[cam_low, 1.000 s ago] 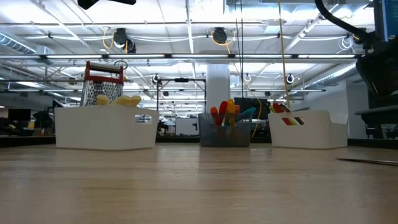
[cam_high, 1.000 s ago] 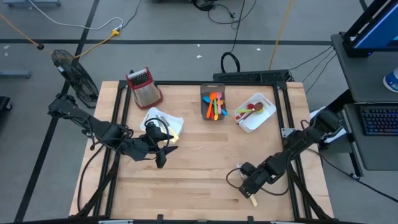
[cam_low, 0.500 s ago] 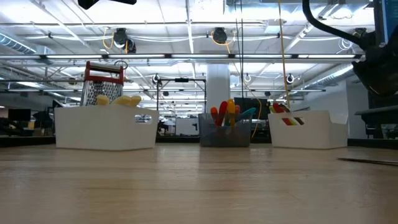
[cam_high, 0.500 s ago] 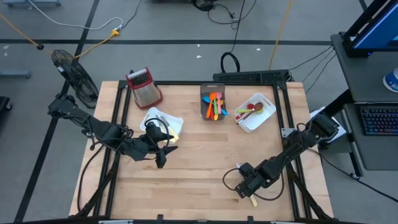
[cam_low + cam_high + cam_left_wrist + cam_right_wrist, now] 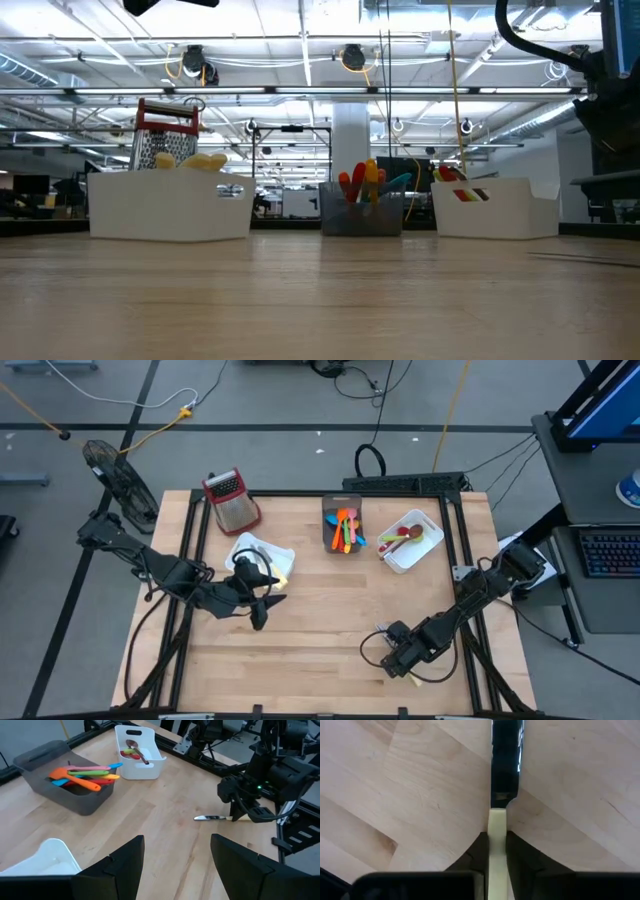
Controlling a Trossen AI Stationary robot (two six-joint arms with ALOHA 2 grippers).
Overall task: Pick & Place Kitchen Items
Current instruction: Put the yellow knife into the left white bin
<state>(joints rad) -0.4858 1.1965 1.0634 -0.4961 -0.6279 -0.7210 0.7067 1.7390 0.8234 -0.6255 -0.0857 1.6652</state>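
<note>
Wooden table [image 5: 320, 610] bears right gripper [image 5: 405, 670] clamping cream-handled knife [image 5: 498, 837]

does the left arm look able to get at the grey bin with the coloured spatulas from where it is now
Probably yes. The left gripper hangs open over bare table beside the near white bin, and in its wrist view only open wood lies between it and the grey bin. The right gripper is busy far off, shut on a cream-handled knife.

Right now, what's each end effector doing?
Left end effector: open, empty.
Right end effector: closed on the cream-handled metal knife.
</note>
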